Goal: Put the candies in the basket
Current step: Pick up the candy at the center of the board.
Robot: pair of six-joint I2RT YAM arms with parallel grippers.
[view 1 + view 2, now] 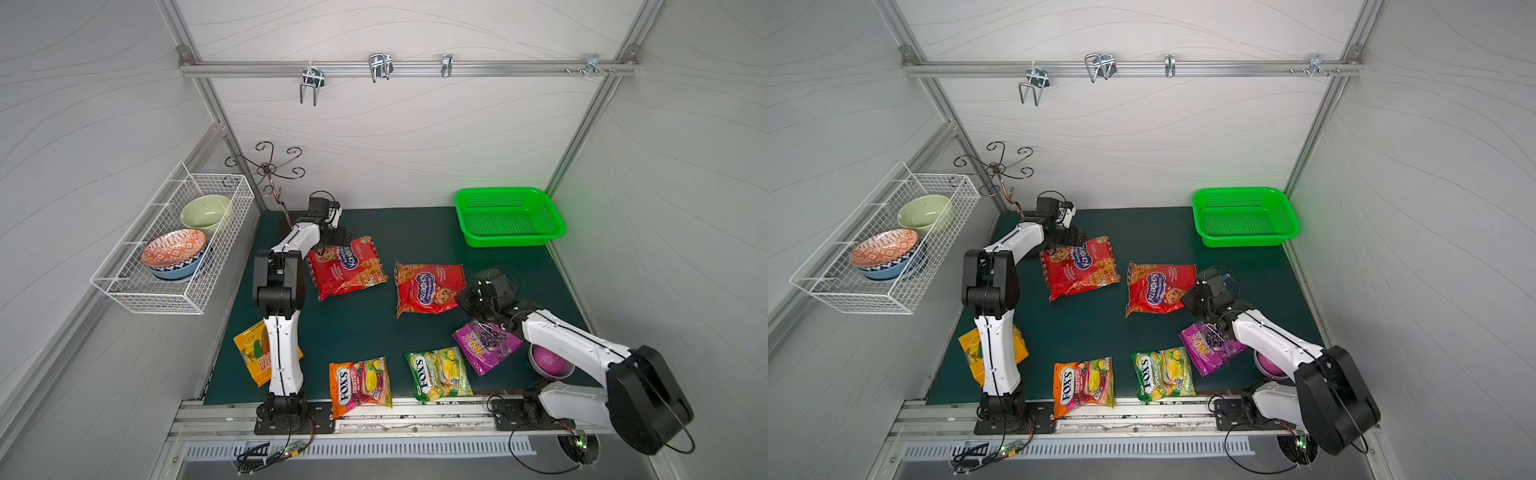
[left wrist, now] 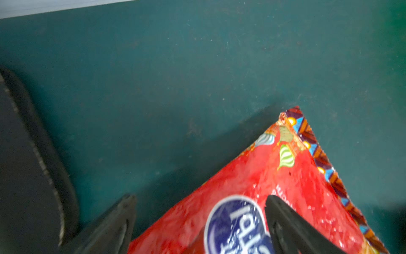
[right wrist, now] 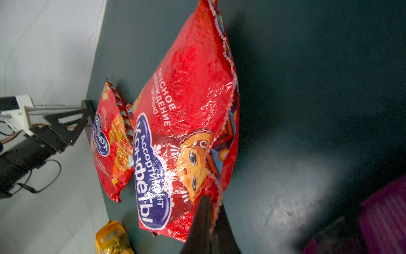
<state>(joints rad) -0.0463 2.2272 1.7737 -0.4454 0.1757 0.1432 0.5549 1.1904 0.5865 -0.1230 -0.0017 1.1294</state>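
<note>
Right wrist view shows the right gripper (image 3: 208,211) closed on the crimped side seam of the right red bag (image 3: 186,88), its two dark fingers pressed together with the seam pinched between them. In both top views this gripper (image 1: 460,300) (image 1: 1185,300) sits at the bag's right near corner, and the bag (image 1: 428,289) (image 1: 1160,289) lies about mid-mat, its picture side up.

The left red bag (image 1: 347,268) (image 1: 1079,268) lies to its left and slightly farther back, apart from it. The left gripper (image 1: 338,239) is at that bag's far left corner. In the left wrist view its jaws stand wide open (image 2: 200,196): one finger is over the red film (image 2: 263,176) and the other over bare mat beside the bag. Whether either finger touches the bag cannot be told.

The other four bags lie along the near side of the mat (image 1: 353,332). The purple bag (image 1: 486,347) is just near of the right gripper, partly under the right arm. The green FOX'S bag (image 1: 438,374) is left of it, then the orange FOX'S bag (image 1: 359,384), which overhangs the mat's near edge. The yellow bag (image 1: 249,353) is at the near left, partly hidden by the left arm.

The basket (image 1: 509,241) (image 1: 1246,241) stands in the far right corner, well apart from every bag. A purple bowl (image 1: 548,361) sits at the near right under the right arm. A wire basket (image 1: 158,299) with bowls hangs on the left wall.
</note>
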